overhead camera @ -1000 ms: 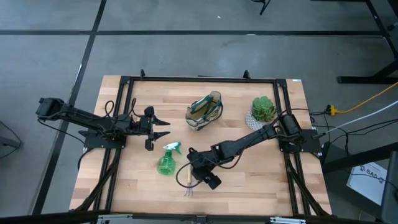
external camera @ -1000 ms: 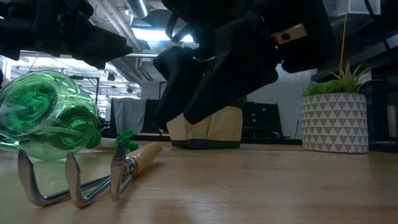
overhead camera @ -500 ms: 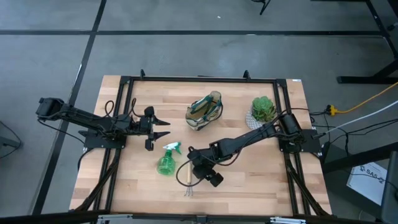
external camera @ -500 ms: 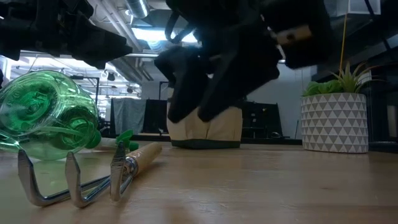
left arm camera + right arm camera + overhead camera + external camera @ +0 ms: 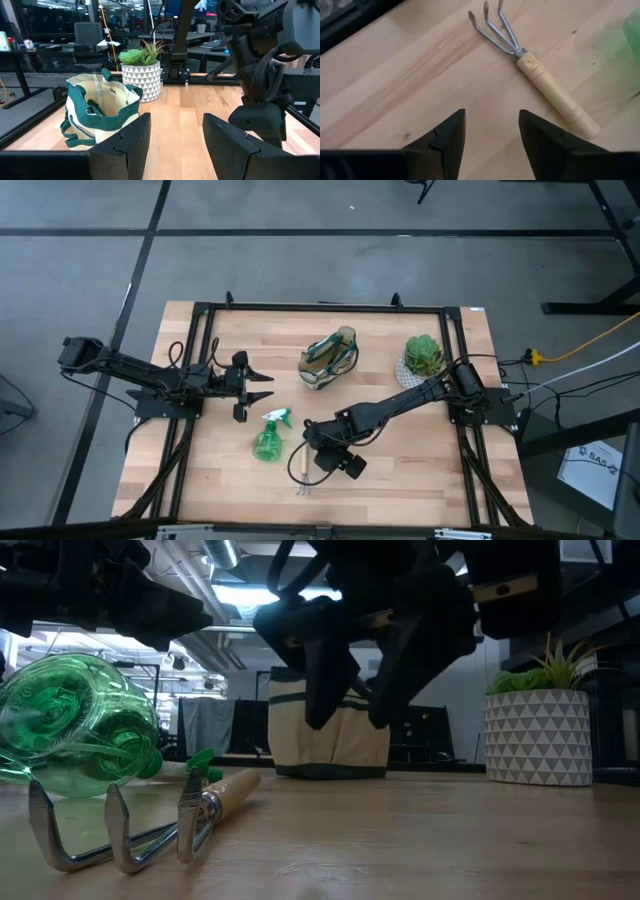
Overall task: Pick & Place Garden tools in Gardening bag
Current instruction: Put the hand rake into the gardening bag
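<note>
Lining up on the rake

My right gripper (image 5: 487,137) has swung round beside the rake (image 5: 535,65) lying on the counter (image 5: 400,470) by the spray bottle (image 5: 267,442), fingers released, empty; left gripper (image 5: 172,135) waits, fingers spread, short of the gardening bag (image 5: 328,358).

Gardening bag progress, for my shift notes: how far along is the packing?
Done: the gardening bag seems to hold nothing yet. In hand: nothing; the right gripper hovers open near the rake. Left: rake and spray bottle lie on the table. Left gripper waits open.
</note>
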Robot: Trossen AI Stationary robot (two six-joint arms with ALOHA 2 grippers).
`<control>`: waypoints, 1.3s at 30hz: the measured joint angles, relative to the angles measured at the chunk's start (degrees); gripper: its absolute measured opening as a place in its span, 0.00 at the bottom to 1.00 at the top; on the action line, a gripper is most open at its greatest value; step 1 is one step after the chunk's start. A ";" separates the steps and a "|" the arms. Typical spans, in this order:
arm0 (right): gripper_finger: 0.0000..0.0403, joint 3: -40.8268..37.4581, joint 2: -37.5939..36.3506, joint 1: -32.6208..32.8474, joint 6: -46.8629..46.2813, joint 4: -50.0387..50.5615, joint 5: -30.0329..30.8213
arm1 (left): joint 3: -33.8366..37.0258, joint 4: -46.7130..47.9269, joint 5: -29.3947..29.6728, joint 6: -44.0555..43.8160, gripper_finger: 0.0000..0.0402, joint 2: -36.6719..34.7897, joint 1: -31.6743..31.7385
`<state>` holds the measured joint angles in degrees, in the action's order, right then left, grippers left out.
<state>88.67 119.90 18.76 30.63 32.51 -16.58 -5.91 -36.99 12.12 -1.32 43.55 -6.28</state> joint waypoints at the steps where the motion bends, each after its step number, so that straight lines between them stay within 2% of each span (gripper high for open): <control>1: 0.46 0.24 0.00 0.00 0.58 0.13 0.00 | 0.02 0.00 0.00 -0.02 0.44 0.00 0.00; 18: 0.46 5.06 0.00 0.82 11.27 0.94 1.54 | 0.02 0.00 0.00 -0.02 0.44 -0.02 0.01; 29: 0.46 6.83 0.25 0.45 8.71 -7.18 1.39 | 0.00 -0.01 0.00 -0.02 0.44 -0.01 0.01; 39: 0.46 6.73 5.83 1.55 7.18 -12.50 -1.04 | 0.02 0.00 0.00 -0.01 0.44 -0.02 0.01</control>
<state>95.40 125.72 20.32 37.82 20.01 -17.62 -5.89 -36.99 12.12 -1.33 43.53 -6.27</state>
